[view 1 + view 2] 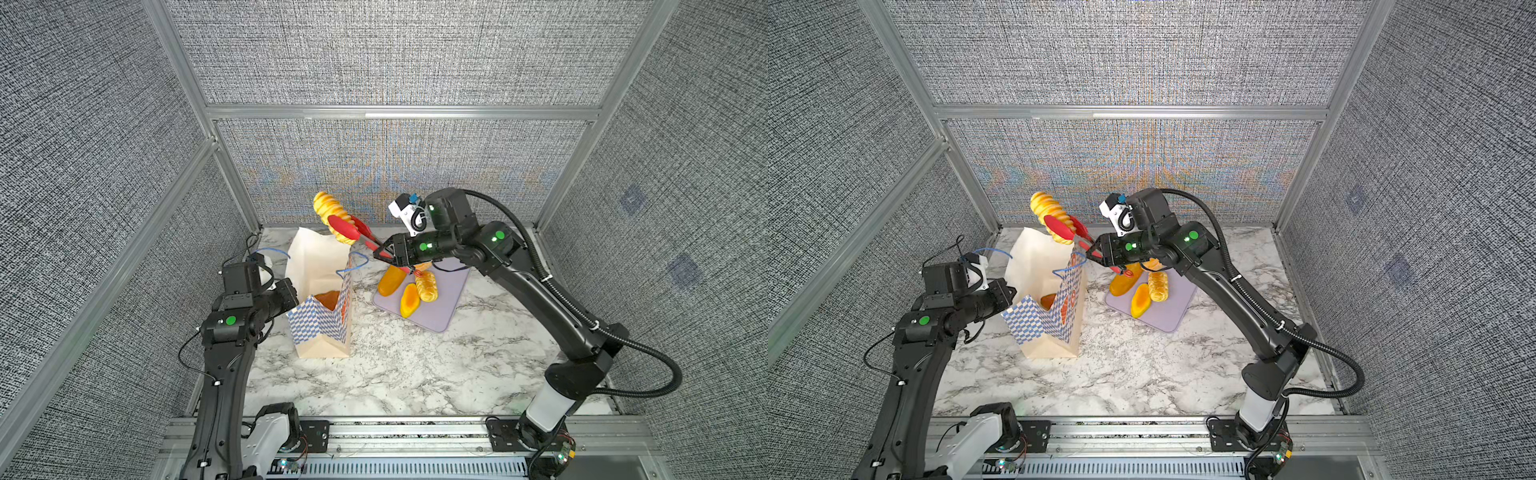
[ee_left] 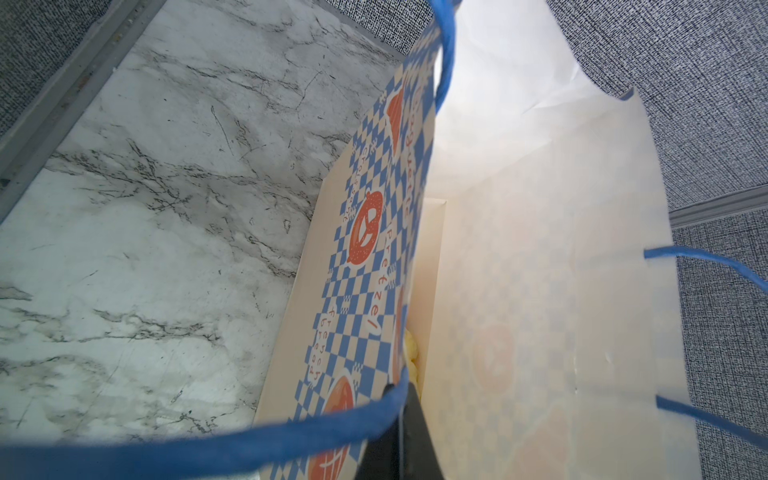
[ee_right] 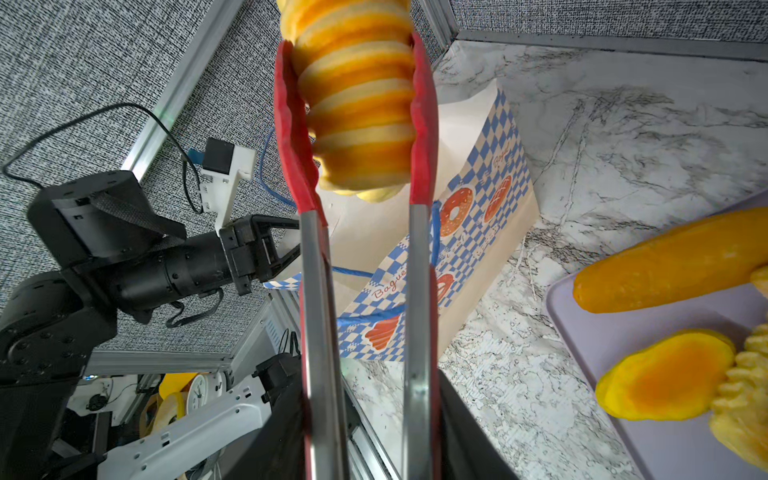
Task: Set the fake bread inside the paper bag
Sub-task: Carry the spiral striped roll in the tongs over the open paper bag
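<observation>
Marble tabletop, grey cell walls. Ridged loaf [image 1: 332, 216] sits clamped across its ridges in red tongs [image 1: 353, 230], well beyond the right gripper [image 1: 384, 252], whose fingers squeeze the tong handles. It looks light, glossy and probably slippery, so a mid-body hold suits it. Paper bag [image 1: 320, 328] stands just below, its flimsy rim pinched in the left gripper [image 1: 291, 298].

Loaf [image 3: 353, 104]: far end cut by frame edge, beyond tongs [image 3: 422, 124] tips.
Left gripper [image 2: 401, 419]: blurred, cut off at edge; tips seen at bag [image 1: 320, 332] rim in both top views.
Bread [image 1: 328, 300] in bag: sliver only.
Bun [image 1: 1153, 263] under right gripper [image 1: 1100, 251]: mostly hid.
</observation>
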